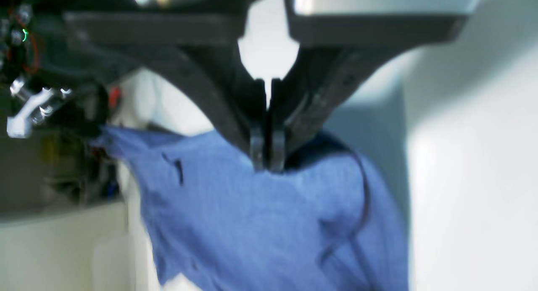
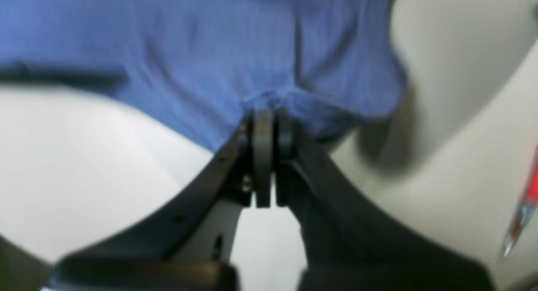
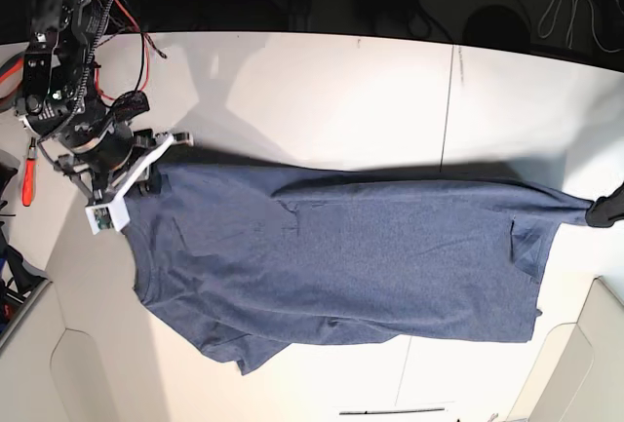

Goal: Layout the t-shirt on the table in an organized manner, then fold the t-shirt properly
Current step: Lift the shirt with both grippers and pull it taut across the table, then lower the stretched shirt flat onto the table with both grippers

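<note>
Wide, smooth off-white tabletop (image 3: 322, 81), crossed by a thin dark seam, with cables along its far edge. A heathered navy-blue short-sleeved cotton t-shirt (image 3: 341, 256) is stretched lengthwise across it, plain side showing, creased near the middle and bunched at its lower left corner in the base view. The left pincer (image 1: 265, 165) is clamped on a fold of the cloth; the right pincer (image 2: 269, 118) likewise grips a puckered edge. Both wrist views are blurred.
</note>
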Controlling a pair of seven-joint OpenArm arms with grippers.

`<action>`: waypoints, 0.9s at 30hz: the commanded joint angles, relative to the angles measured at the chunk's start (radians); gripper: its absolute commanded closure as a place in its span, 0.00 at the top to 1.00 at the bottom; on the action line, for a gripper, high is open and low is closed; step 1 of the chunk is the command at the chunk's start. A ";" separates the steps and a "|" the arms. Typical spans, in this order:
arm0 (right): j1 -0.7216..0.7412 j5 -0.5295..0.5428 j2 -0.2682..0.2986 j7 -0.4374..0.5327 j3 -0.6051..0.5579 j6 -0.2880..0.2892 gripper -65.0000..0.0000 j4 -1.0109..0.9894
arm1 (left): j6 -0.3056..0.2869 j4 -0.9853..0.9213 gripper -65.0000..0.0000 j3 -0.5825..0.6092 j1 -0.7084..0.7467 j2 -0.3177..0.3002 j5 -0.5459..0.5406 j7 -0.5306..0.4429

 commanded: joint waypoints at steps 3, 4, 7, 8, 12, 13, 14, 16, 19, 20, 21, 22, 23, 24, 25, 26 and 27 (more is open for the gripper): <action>-0.055 0.008 0.031 0.014 0.003 0.000 0.00 0.018 | -0.009 0.015 0.00 -0.083 0.065 0.007 -0.029 0.004; -0.072 0.005 0.038 0.014 0.003 0.000 0.00 0.018 | -0.009 0.015 0.00 -0.104 0.090 0.018 -0.029 0.006; -0.110 -0.035 0.048 0.014 0.004 0.000 0.00 0.018 | -0.009 0.015 0.00 -0.154 0.153 0.047 -0.029 0.035; -0.118 -0.055 0.048 0.014 0.004 0.000 0.00 0.018 | -0.009 0.015 0.00 -0.161 0.173 0.054 -0.029 0.039; -0.127 -0.081 0.048 0.014 0.003 -0.001 0.00 0.017 | -0.009 0.015 0.00 -0.162 0.236 0.079 -0.029 0.040; -0.126 -0.085 0.048 0.014 0.003 -0.001 0.00 0.017 | -0.009 0.015 0.00 -0.163 0.248 0.085 -0.029 0.040; -0.126 -0.089 0.048 0.014 0.003 -0.001 0.00 0.017 | -0.009 0.015 0.00 -0.162 0.261 0.088 -0.029 0.040; -0.129 -0.115 0.048 0.002 0.003 -0.001 0.00 0.017 | -0.009 0.015 0.00 -0.163 0.281 0.088 -0.029 0.041; -0.135 -0.161 0.048 -0.008 0.003 -0.010 0.00 0.017 | -0.009 0.016 0.00 -0.186 0.303 0.088 -0.029 0.045; -0.138 -0.176 0.048 -0.008 0.004 -0.012 0.00 0.017 | -0.009 0.021 0.00 -0.200 0.307 0.088 -0.029 0.045; -0.142 -0.187 0.050 -0.008 0.003 -0.012 0.00 0.018 | -0.009 0.028 0.00 -0.218 0.310 0.088 -0.029 0.051; -0.146 -0.195 0.053 -0.008 0.003 -0.012 0.00 0.018 | -0.009 0.039 0.00 -0.240 0.316 0.088 -0.029 0.068; -0.153 -0.204 0.057 -0.008 0.004 -0.012 0.00 0.019 | -0.009 0.056 0.00 -0.266 0.327 0.088 -0.029 0.081; -0.161 -0.217 0.060 -0.004 0.005 -0.012 0.00 0.024 | -0.009 0.083 0.00 -0.294 0.341 0.088 -0.029 0.084; -0.168 -0.227 0.059 0.000 0.010 -0.012 0.00 0.034 | -0.009 0.117 0.00 -0.327 0.359 0.088 -0.029 0.082; -0.178 -0.227 0.059 0.004 0.015 -0.012 0.00 0.050 | -0.009 0.159 0.00 -0.358 0.377 0.088 -0.029 0.082; -0.188 -0.226 0.058 0.012 0.022 -0.013 0.00 0.073 | -0.009 0.204 0.00 -0.391 0.395 0.088 -0.029 0.080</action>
